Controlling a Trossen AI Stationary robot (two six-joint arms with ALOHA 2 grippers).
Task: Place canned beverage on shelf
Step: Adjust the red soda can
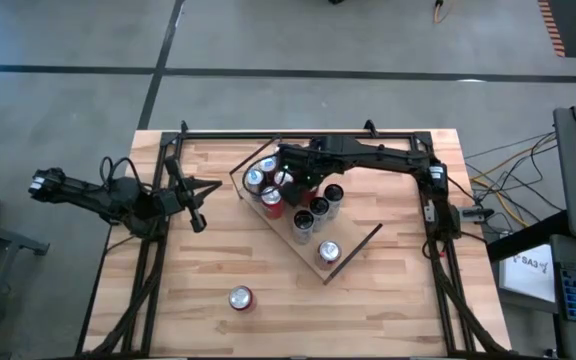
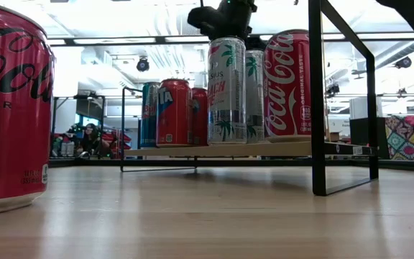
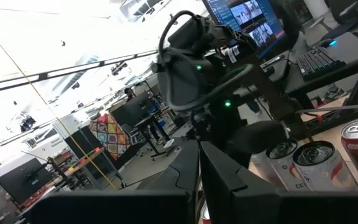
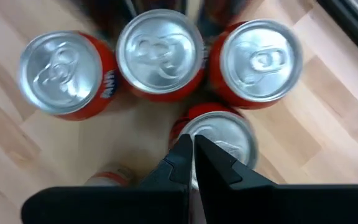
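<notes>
The shelf (image 1: 353, 228) is a light-wood board lying slantwise on the middle of the table, its board (image 2: 221, 150) raised a little off the tabletop. Several cans (image 1: 301, 222) stand upright on it, red, orange and silver (image 4: 160, 53). One more red can (image 1: 241, 298) stands alone on the tabletop near the front edge, and it looms large in the low view (image 2: 9, 108). My right gripper (image 4: 192, 146) is shut and points steeply down over the cans at the shelf's far left end (image 2: 221, 18). My left gripper (image 1: 200, 222) hangs shut above the table's left side.
A black metal frame (image 1: 298, 135) runs along the table's far and side edges, with an upright post (image 2: 318, 93) close to the shelf. Bare tabletop lies around the lone can at the front. Desks and cables stand beyond the right edge.
</notes>
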